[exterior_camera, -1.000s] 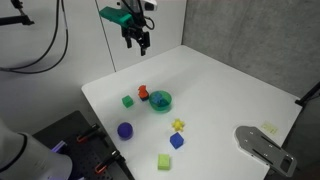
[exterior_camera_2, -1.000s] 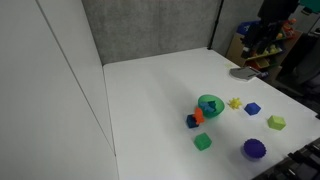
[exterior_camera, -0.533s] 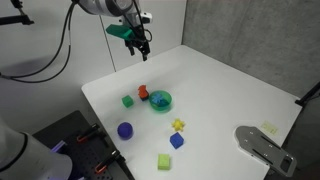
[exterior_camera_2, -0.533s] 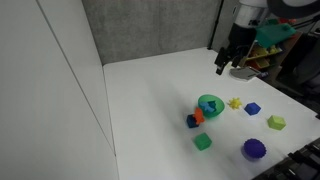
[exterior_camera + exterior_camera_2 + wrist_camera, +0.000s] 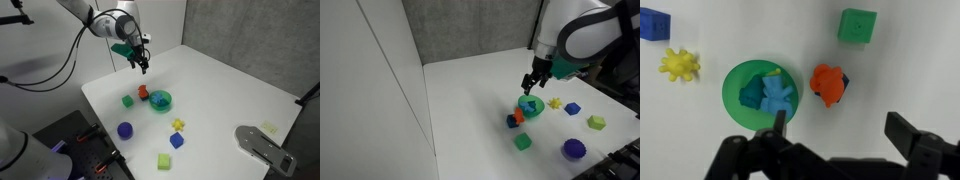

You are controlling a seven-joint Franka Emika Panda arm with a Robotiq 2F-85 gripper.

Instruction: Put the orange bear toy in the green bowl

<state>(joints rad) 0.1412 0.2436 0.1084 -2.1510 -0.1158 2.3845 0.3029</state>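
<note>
Orange bear toy [image 5: 827,84] lay on a blue block beside the green bowl [image 5: 732,95], below the hand [image 5: 838,128], which hovered wide open, empty, pointing down.

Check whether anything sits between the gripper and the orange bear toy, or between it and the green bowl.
Nothing visible does. The open gripper hangs above the orange bear toy, which lies beside the green bowl. A blue block sits under the bear.
</note>
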